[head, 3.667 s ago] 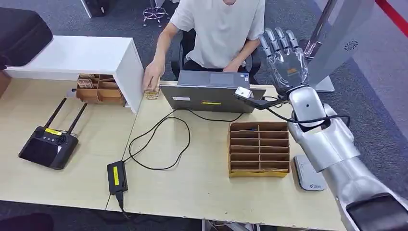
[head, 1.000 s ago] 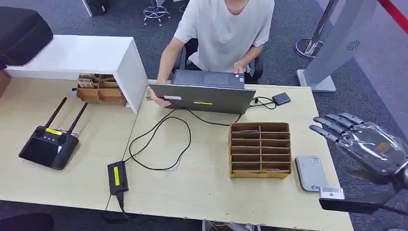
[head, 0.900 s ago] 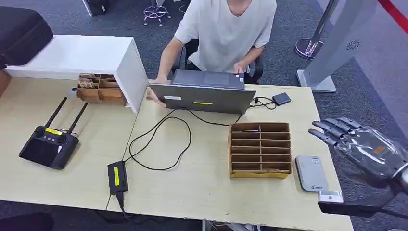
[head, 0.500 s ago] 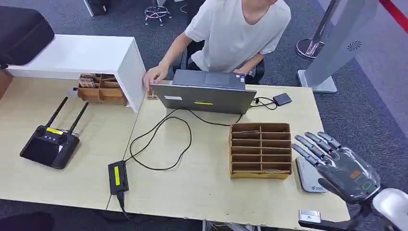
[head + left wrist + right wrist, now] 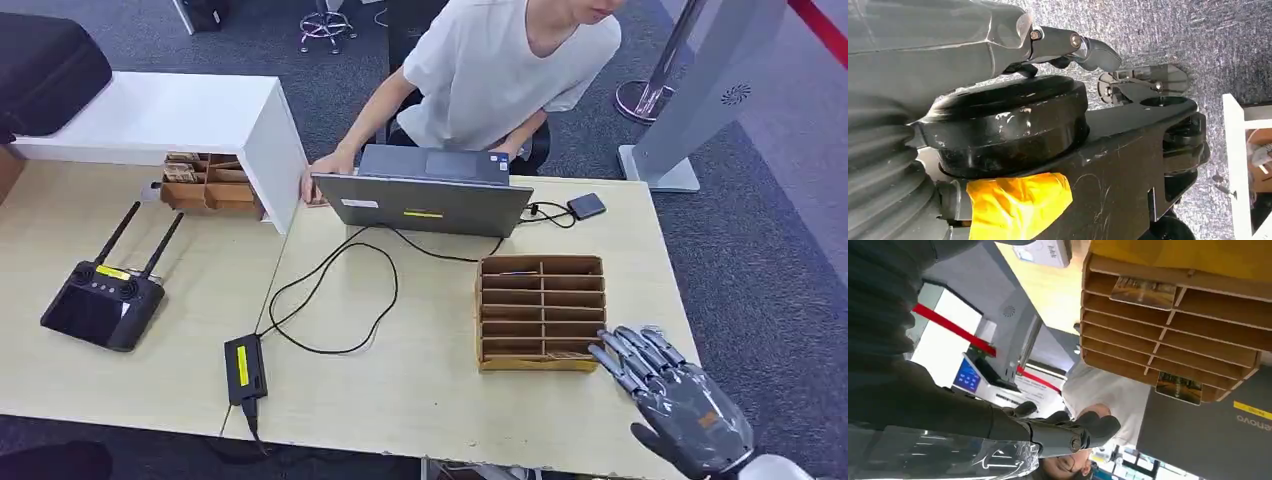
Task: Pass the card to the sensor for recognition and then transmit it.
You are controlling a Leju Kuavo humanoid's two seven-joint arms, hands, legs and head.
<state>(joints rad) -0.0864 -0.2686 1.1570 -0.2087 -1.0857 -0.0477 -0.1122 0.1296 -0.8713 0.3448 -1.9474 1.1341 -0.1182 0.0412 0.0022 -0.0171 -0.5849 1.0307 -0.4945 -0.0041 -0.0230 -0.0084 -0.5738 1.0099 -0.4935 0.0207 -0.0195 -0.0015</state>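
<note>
Right hand (image 5: 680, 405), fingers spread and empty, is seen at lower right, beside the card rack (image 5: 541, 312); left hand's fingers cannot be told.

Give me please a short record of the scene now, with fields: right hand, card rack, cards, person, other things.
right hand: right hand open, fingers apart, holds nothing, at the table's near right edge beside the rack
card rack: brown card rack on the table, most slots empty
cards: two cards in the rack, card and second card, in separate slots
person: person seated behind the laptop
other things: controller; power adapter
</note>
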